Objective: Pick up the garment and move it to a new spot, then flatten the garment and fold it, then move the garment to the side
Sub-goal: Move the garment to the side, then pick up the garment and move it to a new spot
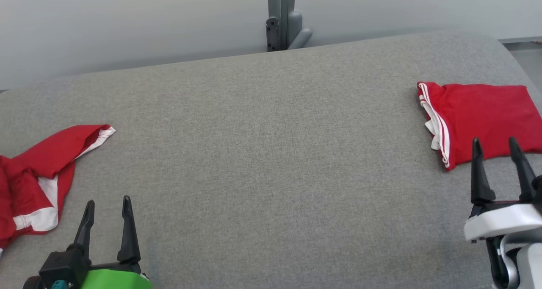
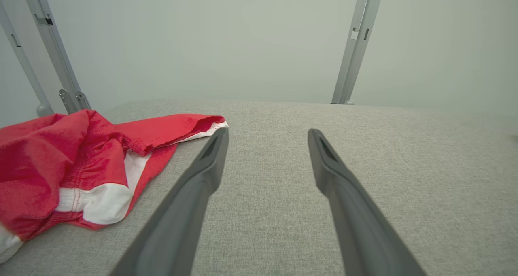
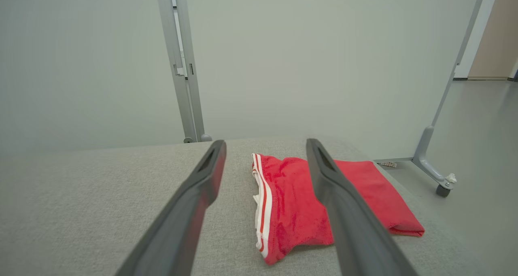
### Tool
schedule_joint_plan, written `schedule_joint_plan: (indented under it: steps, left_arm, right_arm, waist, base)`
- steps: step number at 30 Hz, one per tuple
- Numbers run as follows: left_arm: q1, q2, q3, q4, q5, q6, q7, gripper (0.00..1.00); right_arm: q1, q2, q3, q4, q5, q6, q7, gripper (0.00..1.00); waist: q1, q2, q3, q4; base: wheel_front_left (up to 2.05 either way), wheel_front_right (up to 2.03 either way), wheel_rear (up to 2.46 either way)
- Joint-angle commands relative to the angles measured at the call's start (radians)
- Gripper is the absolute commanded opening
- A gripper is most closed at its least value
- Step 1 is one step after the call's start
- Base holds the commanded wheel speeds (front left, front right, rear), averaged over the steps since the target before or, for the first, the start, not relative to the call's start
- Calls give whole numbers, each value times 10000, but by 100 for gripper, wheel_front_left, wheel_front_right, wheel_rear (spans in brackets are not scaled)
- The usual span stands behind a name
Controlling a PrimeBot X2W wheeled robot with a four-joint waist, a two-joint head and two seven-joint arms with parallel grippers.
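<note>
Red folded garment (image 1: 478,119) lies at our right on the grey fabric surface (image 1: 271,153), seemingly finished. A crumpled red garment (image 1: 38,174) at our left looks untouched. Our left gripper (image 1: 108,200) and right gripper (image 1: 495,140) hover spread wide, empty.

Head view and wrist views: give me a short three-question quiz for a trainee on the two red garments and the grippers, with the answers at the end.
1. True or false: the left gripper stands open, holding nothing, beside the crumpled red and white garment.
2. Where on the grey fabric-covered table does the folded red garment with white stripes lie? A: at the robot's left. B: in the middle. C: at the robot's right.
3. Fill in the missing word: the right gripper has its jaws ___, with nothing between them.
Key: 1 true; 2 C; 3 open.
</note>
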Motion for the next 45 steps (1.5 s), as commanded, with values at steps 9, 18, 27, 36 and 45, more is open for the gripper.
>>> schedule_joint_plan:
  steps: [9, 18, 27, 36, 45]
  left_arm:
    - [199, -4, -51, 625, -75, 226, 4, 100]
    - [262, -4, -69, 971, -148, 280, 2, 100]
    - [170, -5, -127, 1006, -124, 272, 2, 100]
    - [136, -5, -142, 952, -136, 214, 2, 100]
    - [77, -4, -154, 937, -83, 195, 2, 100]
  right_arm:
    - [1449, 981, 45, -576, -523, 1, -58, 100]
    - [1957, 1273, 94, -149, -708, 1, -55, 100]
    - [1855, 1286, 285, 63, -361, 1, -56, 100]
    - [1756, 1288, 298, -17, -407, 0, -57, 100]
    - [1769, 1289, 266, -45, -345, 1, -57, 100]
  waist:
    - [1, 0, -760, 929]
    - [1, 0, -916, 1001]
    - [1, 0, -883, 967]
    - [1, 0, -811, 1021]
    - [1, 0, -863, 1296]
  base:
    - [0, 0, 0]
    - [0, 0, 0]
    - [0, 0, 0]
    - [0, 0, 0]
    - [0, 0, 0]
